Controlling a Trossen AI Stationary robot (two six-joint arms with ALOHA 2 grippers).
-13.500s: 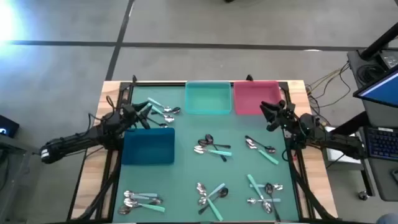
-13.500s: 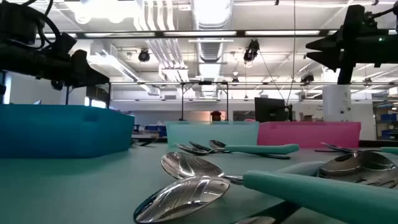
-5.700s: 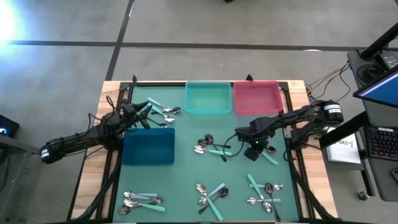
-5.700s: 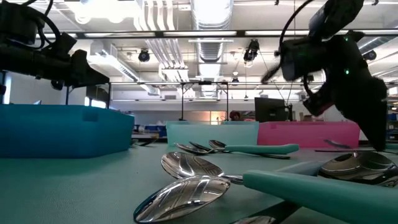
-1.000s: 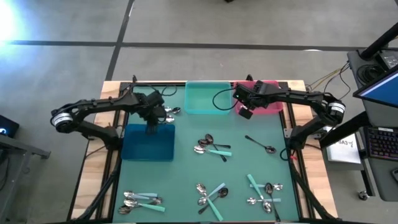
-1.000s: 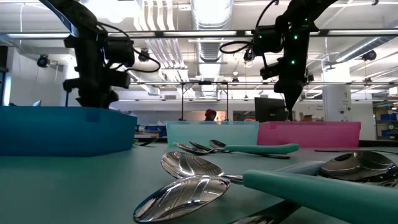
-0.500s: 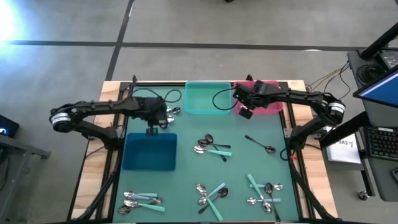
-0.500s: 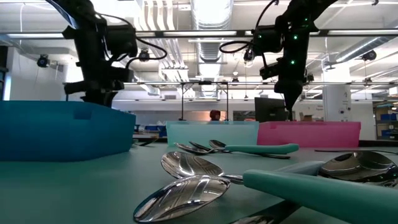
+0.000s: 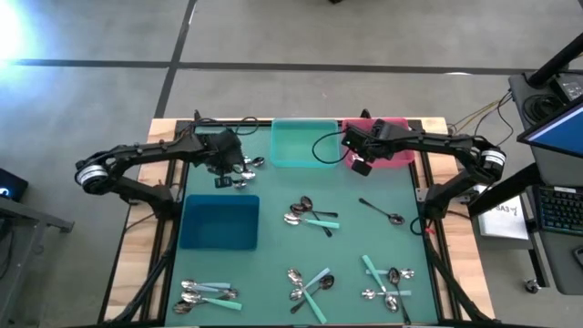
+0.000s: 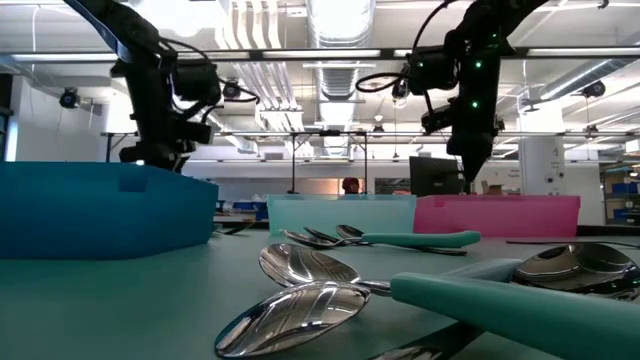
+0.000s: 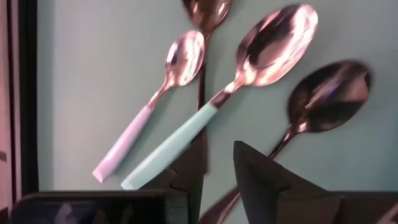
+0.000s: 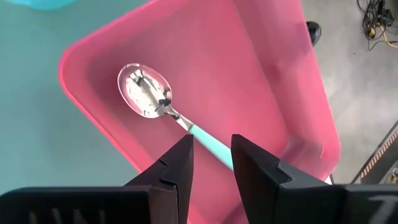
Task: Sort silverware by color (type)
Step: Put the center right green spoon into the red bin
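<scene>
1. This is a large open lab or industrial workspace: the low view shows exposed ceiling ducts point(image 10: 340, 30) and strip lights overhead.
2. The floor point(image 9: 273, 36) is bare grey concrete.
3. A computer workstation with a keyboard point(image 9: 557, 210) and loose cables point(image 9: 474, 117) stands beside the surface point(image 9: 273, 246).

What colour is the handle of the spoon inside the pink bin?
Mint-teal handle; the right wrist view shows it best.

Three rectangular plastic bins are counted: one dark blue bin point(image 9: 218, 222), one mint-teal bin point(image 9: 303, 143), one pink bin point(image 9: 392, 139). One teal-handled spoon point(image 12: 166, 112) is seen in the pink bin. Six spoon groups are counted on the green mat point(image 9: 273, 255); individual spoons cannot be totalled. Two dark arms are present.
</scene>
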